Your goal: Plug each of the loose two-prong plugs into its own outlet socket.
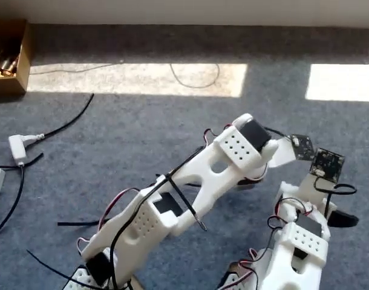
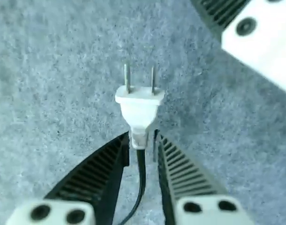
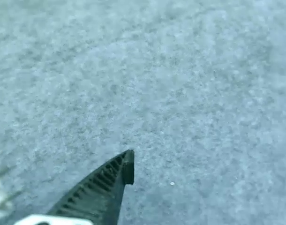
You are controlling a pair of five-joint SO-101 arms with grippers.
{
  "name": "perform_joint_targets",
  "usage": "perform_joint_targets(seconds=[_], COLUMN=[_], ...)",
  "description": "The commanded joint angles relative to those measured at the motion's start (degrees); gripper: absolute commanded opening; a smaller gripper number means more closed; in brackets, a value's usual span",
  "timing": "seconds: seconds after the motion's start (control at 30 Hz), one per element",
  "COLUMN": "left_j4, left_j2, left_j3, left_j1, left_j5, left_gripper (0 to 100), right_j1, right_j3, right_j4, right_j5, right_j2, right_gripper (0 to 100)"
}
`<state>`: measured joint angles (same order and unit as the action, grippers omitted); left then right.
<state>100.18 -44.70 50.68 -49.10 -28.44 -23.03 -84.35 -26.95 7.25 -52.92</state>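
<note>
Where your left gripper closes, its fingers stand either side of a white two-prong plug at its cord end, with the prongs pointing away over the grey carpet. Your right gripper hangs over the same carpet; it is fully open. Farther off, at the left of the high view, a second white plug lies with its black cable, well apart from both arms.

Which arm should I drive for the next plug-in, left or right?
Left. The left gripper is slightly open around the white plug, with the prongs pointing away from it and unobstructed. The right gripper is over carpet, holding no plug that I can see.
</note>
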Motion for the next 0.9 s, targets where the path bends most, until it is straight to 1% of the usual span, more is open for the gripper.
perform_joint_targets(seconds=[0.0, 0.07, 0.13, 0.27, 0.47, 0.6, 0.67, 0.8, 0.87], left_j4=[0.97, 0.88, 0.79, 0.7, 0.7, 0.7, 0.79, 0.88, 0.88], left_j2=[0.84, 0.84, 0.84, 0.84, 0.92, 0.92, 0.92, 0.92, 0.92], left_j3=[2.95, 3.21, 3.21, 3.21, 3.47, 7.25, 9.36, 10.42, 10.51], left_j1=[-4.26, -5.67, -6.99, -7.78, -3.91, -0.04, 1.19, 2.07, 2.07], left_j5=[0.53, 0.44, 0.44, 0.44, 0.35, 0.35, 0.79, 0.7, 0.53], left_gripper=[13, 12, 12, 12, 12, 12, 16, 30, 33], right_j1=[-11.3, -18.59, -24.13, -30.64, -31.25, -29.76, -28.88, -27.82, -27.65], right_j3=[2.42, 3.21, 5.41, 9.54, 10.42, 10.07, 9.98, 10.42, 10.51], right_j4=[-1.98, -1.8, -1.8, -1.89, -1.98, -1.98, -2.24, -6.29, -6.64], right_j5=[4.48, 6.59, 6.95, 6.95, 9.23, 9.76, 9.76, 9.76, 9.76], right_j2=[-0.57, -0.66, -0.66, -0.66, -0.66, -0.66, -0.66, -0.66, -0.66], right_gripper=[59.3, 59.3, 59.3, 59.3, 59.3, 59.3, 59.3, 59.3, 59.3])
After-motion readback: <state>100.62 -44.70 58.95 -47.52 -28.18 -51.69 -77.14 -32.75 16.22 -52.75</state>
